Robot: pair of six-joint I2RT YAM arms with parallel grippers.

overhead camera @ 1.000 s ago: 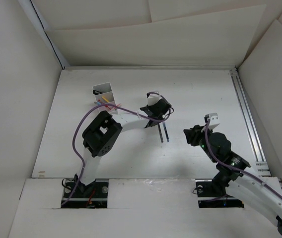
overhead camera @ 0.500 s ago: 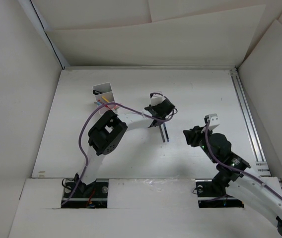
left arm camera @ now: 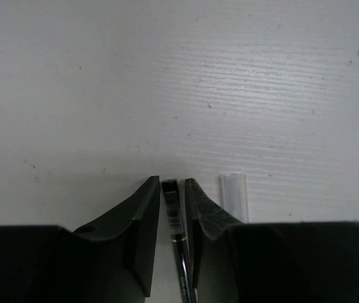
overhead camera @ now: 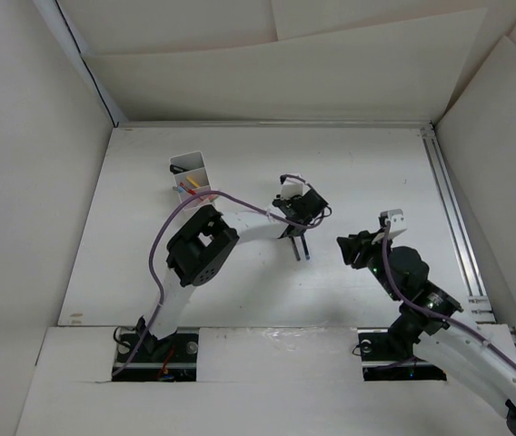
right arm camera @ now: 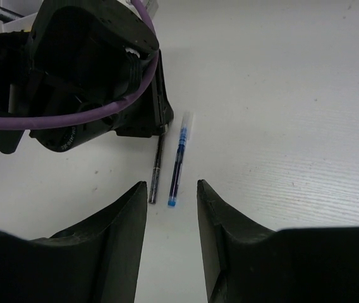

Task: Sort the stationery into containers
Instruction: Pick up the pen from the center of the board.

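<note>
A thin black pen (left arm camera: 172, 208) lies flat on the white table, with a blue pen (right arm camera: 178, 165) parallel to it on its right. The blue pen's clear end (left arm camera: 234, 197) shows just outside my left fingers. My left gripper (left arm camera: 172, 183) is down over the far end of the black pen (right arm camera: 157, 167). Its jaws stand narrowly open on either side of the pen, with a thin gap on each side. My right gripper (right arm camera: 172, 189) hovers open and empty just short of the pens' near ends. The white two-compartment container (overhead camera: 192, 173) stands at the back left, and coloured pens stick out of it.
The left arm's elbow (overhead camera: 201, 256) and its purple cable (overhead camera: 163, 232) lie between the container and the pens. A metal rail (overhead camera: 451, 218) runs along the table's right side. White walls enclose the table on three sides.
My left gripper has shifted right and toward the near side, coming down over the far end of the black pen. The right arm has barely moved.
</note>
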